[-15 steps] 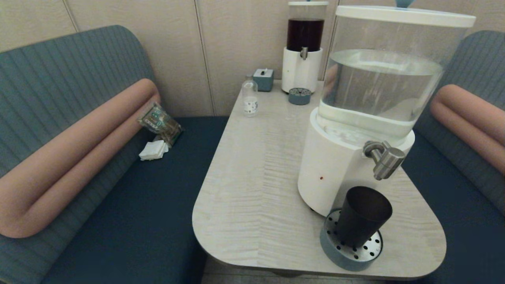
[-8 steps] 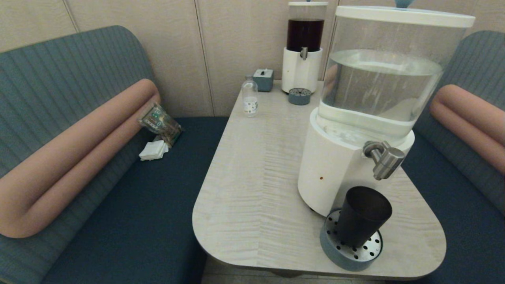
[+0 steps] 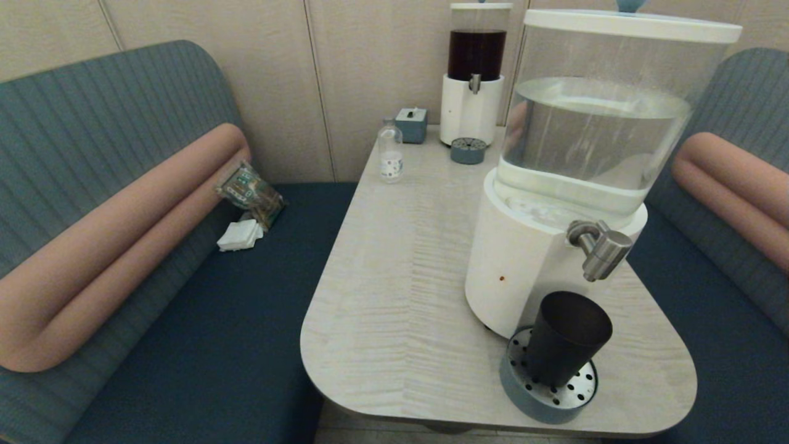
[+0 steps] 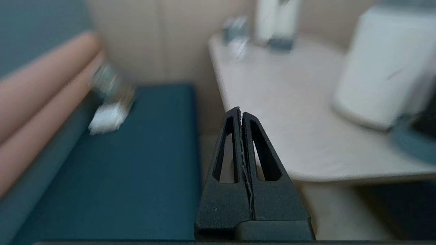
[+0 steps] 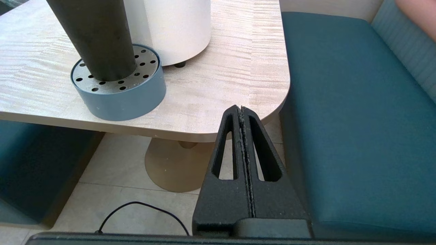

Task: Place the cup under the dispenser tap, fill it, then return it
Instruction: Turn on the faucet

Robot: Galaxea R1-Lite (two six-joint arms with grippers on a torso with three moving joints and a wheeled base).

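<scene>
Nothing has shifted since before; the cup [image 3: 566, 338] sits unmoved

You're looking at a café or restaurant booth: padded teal benches [image 3: 185, 345] with tan bolsters [image 3: 111, 246] flank a pale wood tabletop [image 3: 400, 259] against a panelled wall [image 3: 370, 74]. Two drink dispensers [image 3: 555, 185] stand on it, with a tissue box [image 3: 411, 124] and a tiled floor [image 5: 119, 170] below.

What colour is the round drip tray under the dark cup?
Grey-blue drip tray, perforated silver top; clearest in the right wrist view.
</scene>
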